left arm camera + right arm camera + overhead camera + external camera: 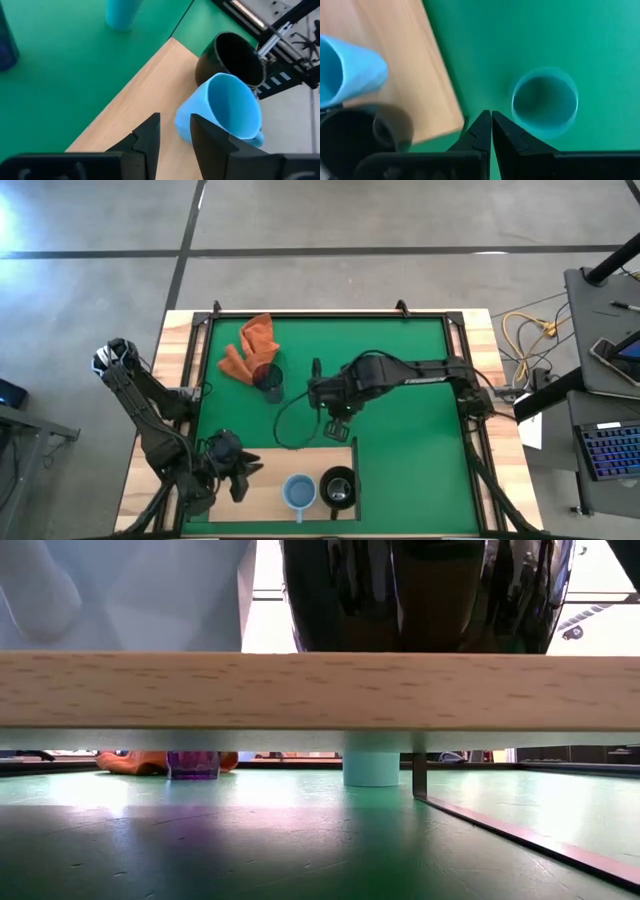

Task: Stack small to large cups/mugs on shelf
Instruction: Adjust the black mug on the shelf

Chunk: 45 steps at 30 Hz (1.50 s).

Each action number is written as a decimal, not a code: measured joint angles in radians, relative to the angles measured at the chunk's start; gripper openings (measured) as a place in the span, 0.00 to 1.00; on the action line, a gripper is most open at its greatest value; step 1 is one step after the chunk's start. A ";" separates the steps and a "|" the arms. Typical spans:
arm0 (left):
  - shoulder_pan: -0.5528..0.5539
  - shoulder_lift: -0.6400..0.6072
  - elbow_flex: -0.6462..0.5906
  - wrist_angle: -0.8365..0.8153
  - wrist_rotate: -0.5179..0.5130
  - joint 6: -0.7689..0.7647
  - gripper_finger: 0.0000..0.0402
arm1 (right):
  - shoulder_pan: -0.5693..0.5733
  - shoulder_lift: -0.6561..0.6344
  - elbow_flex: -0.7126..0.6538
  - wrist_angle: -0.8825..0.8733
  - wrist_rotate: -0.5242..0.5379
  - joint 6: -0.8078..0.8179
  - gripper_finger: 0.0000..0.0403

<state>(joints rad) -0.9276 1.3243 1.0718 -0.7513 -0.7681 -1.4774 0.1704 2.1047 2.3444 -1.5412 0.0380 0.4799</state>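
Nearest the lens: edge of the shelf (320, 690), filling the low view; black mug (420, 595) standing on top of it.
Shelf: light wooden board (265, 495) at the near edge of the green mat (410, 380) on the bench.
On the shelf: light blue mug (299, 492) and black mug (339, 486), side by side and touching or nearly so, both upright.
Off the shelf: teal cup (545, 102) upright on the mat just past the board's corner; purple cup (268, 378) farther back, touching the orange cloth (250, 345).
Right gripper (491, 125): above the mat just beside the teal cup, jaws pressed together, nothing held.
Left gripper (172, 131): well above the shelf beside the blue mug, jaws slightly apart, nothing between them.
Step, as a judgement: two larger vessels placed, teal cup probably next.
Next move: jaws to part wide, straddle the teal rim, lift clear, then lower toward the blue mug.
Count: four cups and mugs, two on the shelf, two off; one cloth; two arms.
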 joint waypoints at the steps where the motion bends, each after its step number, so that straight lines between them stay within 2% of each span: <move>1: 0.000 0.000 0.000 -0.007 0.000 0.000 0.23 | 0.013 -0.004 0.000 -0.026 0.000 0.033 0.02; 7: 0.000 -0.004 -0.019 -0.054 0.010 0.002 0.23 | 0.111 -0.022 -0.009 -0.029 0.019 0.238 0.02; 9: -0.002 -0.016 -0.037 -0.053 0.012 0.002 0.23 | 0.138 -0.023 -0.012 -0.031 0.057 0.306 0.02; 14: -0.002 -0.072 -0.066 -0.053 0.013 0.053 0.23 | 0.148 -0.022 -0.026 -0.030 0.126 0.420 0.02; 22: -0.002 -0.176 -0.066 -0.035 0.014 0.180 0.23 | 0.146 -0.022 -0.026 -0.024 0.147 0.447 0.02; 28: -0.002 -0.209 -0.066 -0.035 0.014 0.229 0.23 | 0.145 -0.022 -0.028 -0.018 0.147 0.469 0.02; 34: -0.002 -0.203 -0.067 -0.035 0.034 0.234 0.23 | 0.151 -0.021 -0.031 -0.029 0.164 0.634 0.02; 40: -0.002 -0.189 -0.083 -0.024 0.039 0.235 0.23 | 0.223 -0.022 -0.030 -0.027 0.153 0.634 0.02; 45: -0.002 -0.206 -0.148 0.064 0.058 0.252 0.23 | 0.323 -0.047 -0.017 0.018 0.149 0.642 0.02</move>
<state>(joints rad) -0.9295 1.1181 0.9240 -0.6871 -0.7098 -1.2257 0.4930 2.0581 2.3272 -1.5230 0.1870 1.1215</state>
